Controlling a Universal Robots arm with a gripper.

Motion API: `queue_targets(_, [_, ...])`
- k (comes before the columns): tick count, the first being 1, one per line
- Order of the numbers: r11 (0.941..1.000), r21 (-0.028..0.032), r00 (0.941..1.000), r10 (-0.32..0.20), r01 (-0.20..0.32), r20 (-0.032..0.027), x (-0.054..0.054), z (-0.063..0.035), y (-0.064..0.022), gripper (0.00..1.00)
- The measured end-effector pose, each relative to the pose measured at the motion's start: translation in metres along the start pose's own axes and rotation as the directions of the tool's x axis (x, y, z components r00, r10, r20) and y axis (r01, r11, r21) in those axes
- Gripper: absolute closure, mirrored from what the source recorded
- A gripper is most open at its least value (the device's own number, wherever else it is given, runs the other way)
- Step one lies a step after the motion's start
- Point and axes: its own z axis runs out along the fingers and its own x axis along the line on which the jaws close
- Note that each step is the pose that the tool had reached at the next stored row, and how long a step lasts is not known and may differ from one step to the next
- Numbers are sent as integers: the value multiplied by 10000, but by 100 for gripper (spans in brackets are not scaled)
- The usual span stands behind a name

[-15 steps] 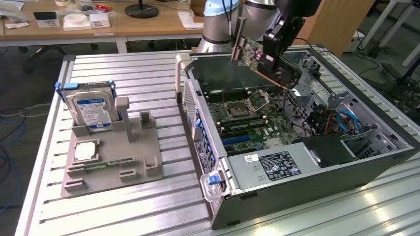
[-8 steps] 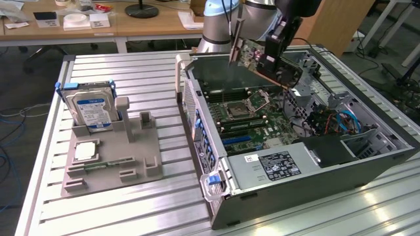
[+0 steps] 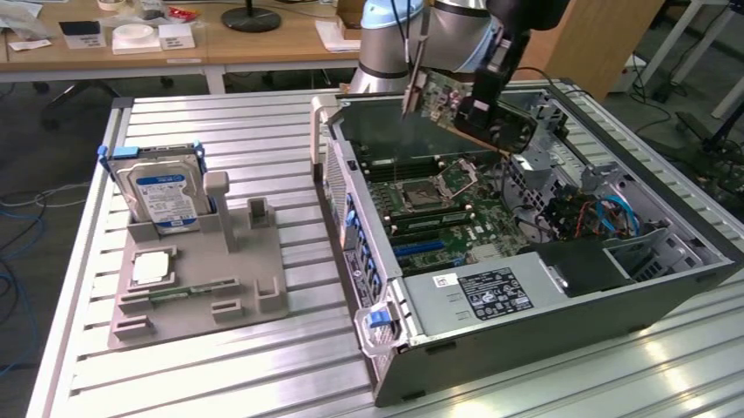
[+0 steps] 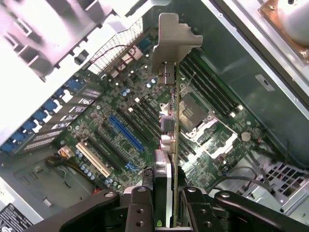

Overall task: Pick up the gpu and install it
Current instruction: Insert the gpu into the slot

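The arm [image 3: 448,35] rose behind the far edge of the open computer case [image 3: 558,287]. Its silver links bent forward over the case's far wall, and the dark wrist section sloped down towards the case's open side. The gripper [image 3: 479,111] hung above the upper part of the case, over the motherboard [image 3: 448,218] and clear of it.

The claw was clamped on the gpu [image 3: 459,96]. In the wrist view the two black fingers [image 4: 140,203] pressed on either face of the card, with the gripper [image 4: 166,200] closed about its near end. The gpu [image 4: 170,125] ran away from the fingers edge-on, and its silver bracket [image 4: 175,36] was at the far end, towards the case's perforated rear wall. In the exterior view the card was tilted. Its green board faced the case's far wall, its dark heatsink faced the open side, and its lower edge was held in the air above the CPU socket [image 3: 424,192], not touching the board.

Beneath the card, inside the case, lay the blue expansion slot [image 4: 126,133] and the black slots beside it.

A grey holder [image 3: 204,279] sat well apart from the case, on the exterior view's left of it. A hard drive [image 3: 163,196] stood upright in it.
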Motion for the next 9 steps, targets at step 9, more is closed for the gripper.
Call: queue_targets(9, [9920, -18, 9920, -1261, 1261, -49, 0, 3, 0, 73])
